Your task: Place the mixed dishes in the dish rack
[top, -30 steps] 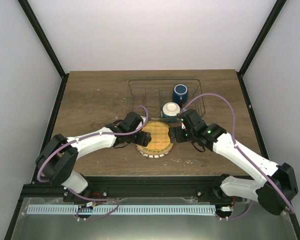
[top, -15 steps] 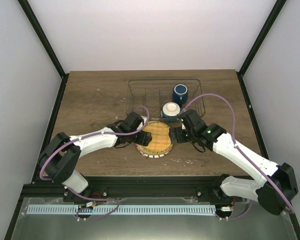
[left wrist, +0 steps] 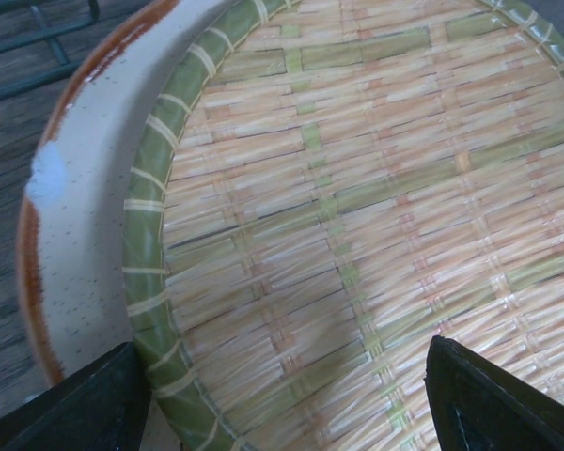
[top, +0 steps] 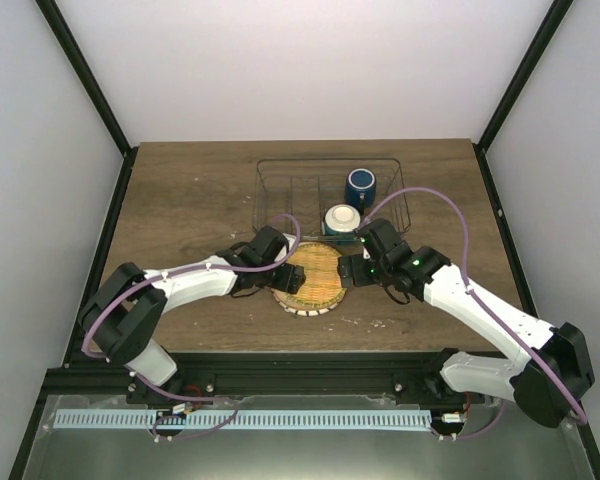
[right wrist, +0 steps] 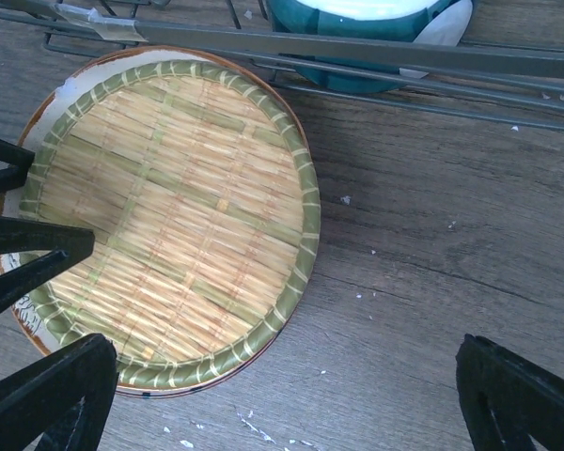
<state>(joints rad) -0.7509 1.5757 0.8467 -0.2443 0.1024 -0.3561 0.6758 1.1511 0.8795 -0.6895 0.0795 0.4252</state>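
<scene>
The yellow-orange woven plate (top: 312, 276) (left wrist: 376, 188) (right wrist: 169, 211) lies on the cream plate (top: 302, 311) (left wrist: 80, 197) (right wrist: 43, 116) on the table in front of the dish rack (top: 280, 190) (right wrist: 376, 45). Only the cream plate's rim shows round it. Inside the rack sit the small bowl (top: 341, 220) (right wrist: 357, 28) and the dark blue mug (top: 361, 186). My left gripper (top: 291, 277) (left wrist: 287, 404) is open low over the woven plate's left rim, one finger over the cream rim, the other over the weave. My right gripper (top: 349, 268) (right wrist: 282, 399) hangs open at the plates' right edge, holding nothing.
The wooden table (top: 180, 200) (right wrist: 432, 244) carries small white crumbs near the plates. The rack's front wire runs just behind the plates. Dark frame posts and white walls enclose the table on three sides.
The left arm has crept slightly lower and rightward over the plates. The right arm, plates, bowl and mug have not moved.
</scene>
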